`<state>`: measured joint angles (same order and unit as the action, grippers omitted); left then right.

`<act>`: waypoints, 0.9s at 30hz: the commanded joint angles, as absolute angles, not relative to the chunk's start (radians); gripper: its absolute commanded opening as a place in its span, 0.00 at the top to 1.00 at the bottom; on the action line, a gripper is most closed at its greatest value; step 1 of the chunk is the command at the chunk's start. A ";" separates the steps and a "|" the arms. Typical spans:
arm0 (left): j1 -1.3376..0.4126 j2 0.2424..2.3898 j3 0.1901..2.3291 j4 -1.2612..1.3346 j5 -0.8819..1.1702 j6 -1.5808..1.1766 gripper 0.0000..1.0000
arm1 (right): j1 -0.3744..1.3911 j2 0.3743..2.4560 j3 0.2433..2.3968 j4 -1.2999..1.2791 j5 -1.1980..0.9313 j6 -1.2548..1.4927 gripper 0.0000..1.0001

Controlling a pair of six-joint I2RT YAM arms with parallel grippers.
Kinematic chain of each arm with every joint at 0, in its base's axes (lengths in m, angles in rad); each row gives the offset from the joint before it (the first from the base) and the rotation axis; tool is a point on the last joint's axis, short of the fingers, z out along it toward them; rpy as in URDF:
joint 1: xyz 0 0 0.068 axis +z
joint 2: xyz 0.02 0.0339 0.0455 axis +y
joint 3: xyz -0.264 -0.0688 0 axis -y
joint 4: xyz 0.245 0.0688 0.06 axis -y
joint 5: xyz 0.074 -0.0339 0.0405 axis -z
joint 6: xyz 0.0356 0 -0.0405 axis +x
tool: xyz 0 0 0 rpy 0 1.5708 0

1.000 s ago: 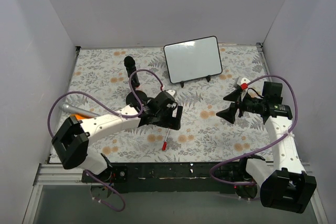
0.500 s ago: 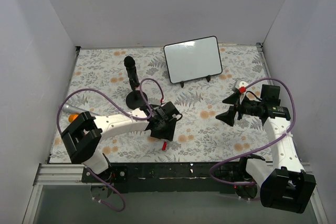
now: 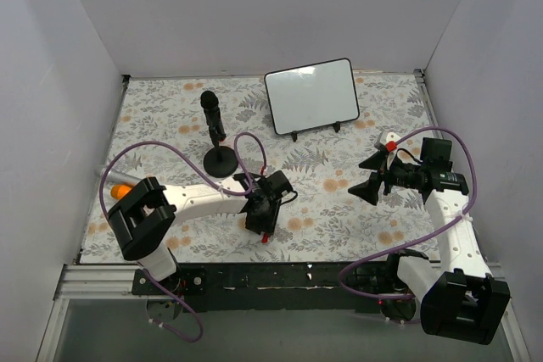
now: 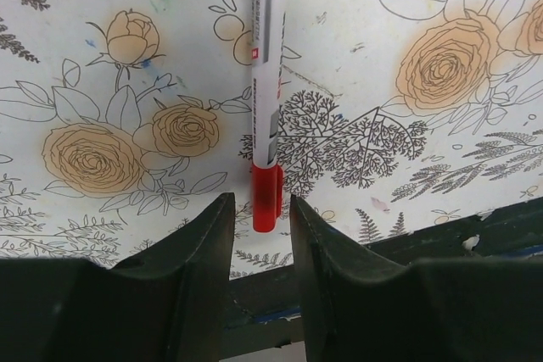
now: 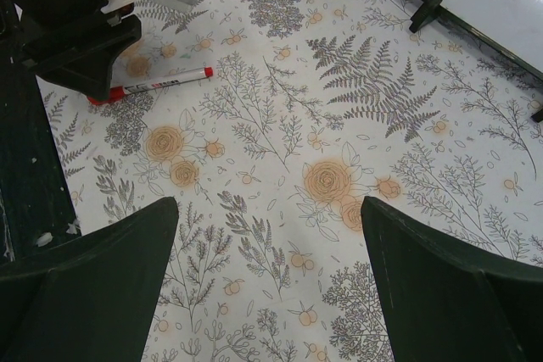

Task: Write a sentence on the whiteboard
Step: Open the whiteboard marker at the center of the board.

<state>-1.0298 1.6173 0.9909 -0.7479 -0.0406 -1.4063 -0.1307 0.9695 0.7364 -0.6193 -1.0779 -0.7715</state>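
Two arms, one board and one pen, listed from left to right across the floral tablecloth (image 3: 161, 116); item one, an orange-ended object (image 3: 121, 190) at the far left edge, mostly hidden by my left arm, kind not legible; item two, a black microphone (image 3: 209, 110) upright on a round black base, left of centre, beyond my left arm; item three, my left gripper (image 3: 261, 225), low over the cloth near the front edge and pointing nearly straight down, jaws a little apart and holding nothing; item four, a red-capped marker (image 4: 264, 82) with a white barrel, lying flat on the cloth; in the left wrist view its red cap lies in the gap between my two fingertips, with a sliver of cloth showing on either side, so I cannot confirm contact; the barrel runs away from the jaws; item five, the whiteboard (image 3: 311, 97), at the far side of the table, right of centre, propped on its small black feet and leaning back, face glossy white, frame black, well apart from both grippers; item six, my right gripper (image 3: 366, 177), raised above the right side of the cloth, jaws spread wide and holding nothing, aimed leftward, nearer than the board and to its right.
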 commanded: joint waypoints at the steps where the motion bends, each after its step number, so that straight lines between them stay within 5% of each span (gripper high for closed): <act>1: -1.029 1.632 0.977 -0.739 -0.008 -1.405 0.70 | -0.129 0.963 0.729 -0.595 -1.109 -0.790 0.03; 27: -1.031 1.635 0.986 -0.583 -0.057 -1.183 1.00 | -0.124 1.018 0.698 -0.612 -1.219 -0.807 0.03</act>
